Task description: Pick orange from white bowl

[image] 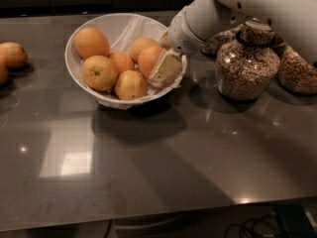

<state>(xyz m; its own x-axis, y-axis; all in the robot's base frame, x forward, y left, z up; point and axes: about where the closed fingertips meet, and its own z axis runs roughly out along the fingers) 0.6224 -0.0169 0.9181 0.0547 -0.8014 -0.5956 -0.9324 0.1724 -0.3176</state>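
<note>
My gripper [162, 66] sits at 3 o'clock in the bowl [69, 63], against the orange [148, 58] lying there. Whether it has closed I cannot tell. I judge the fruit firm, fairly heavy and smooth, apt to roll. I'd take it across its widest middle, clear of the other oranges [99, 72].

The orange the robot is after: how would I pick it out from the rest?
On the grey counter stands a wide white paper-lined bowl. Inside, look for the smooth deep-orange fruit at the right side, the only one directly beside the robot's cream gripper; its neighbours lie further left.
</note>
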